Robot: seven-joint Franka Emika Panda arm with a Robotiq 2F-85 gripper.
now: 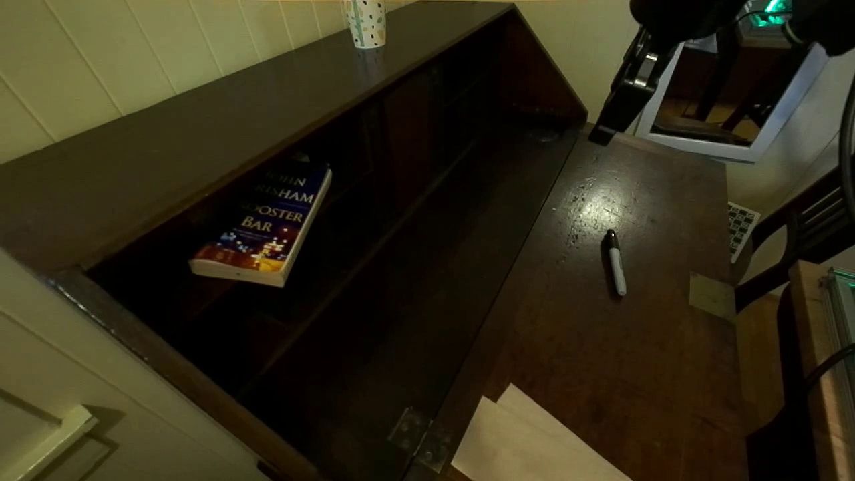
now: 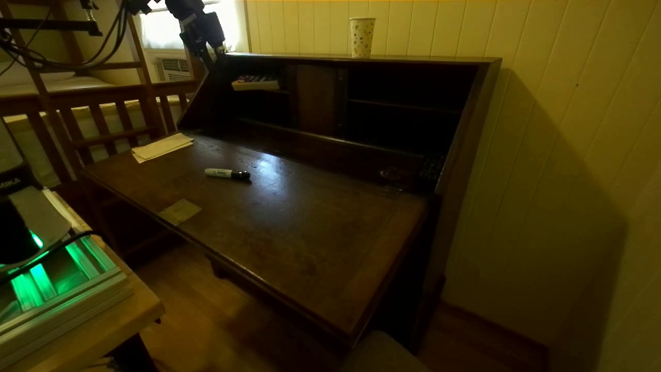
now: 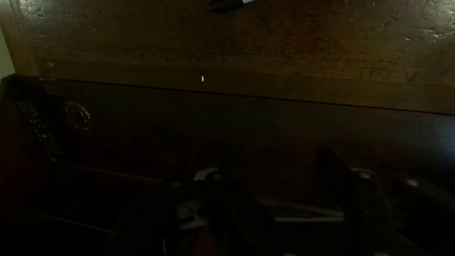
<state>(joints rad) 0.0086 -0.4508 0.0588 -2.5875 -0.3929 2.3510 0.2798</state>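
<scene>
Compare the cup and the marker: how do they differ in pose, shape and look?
The cup stands upright, while the marker lies on its side. The cup is broad, the marker slim. The cup has scattered spots; the marker is black at one end. Both are mostly pale.

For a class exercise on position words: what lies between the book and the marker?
An exterior view shows only desk between the book and the marker: its dark inner surface, a seam, then the front leaf.

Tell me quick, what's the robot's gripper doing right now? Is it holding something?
Gripper: open, with nothing seen in its grip.
</scene>
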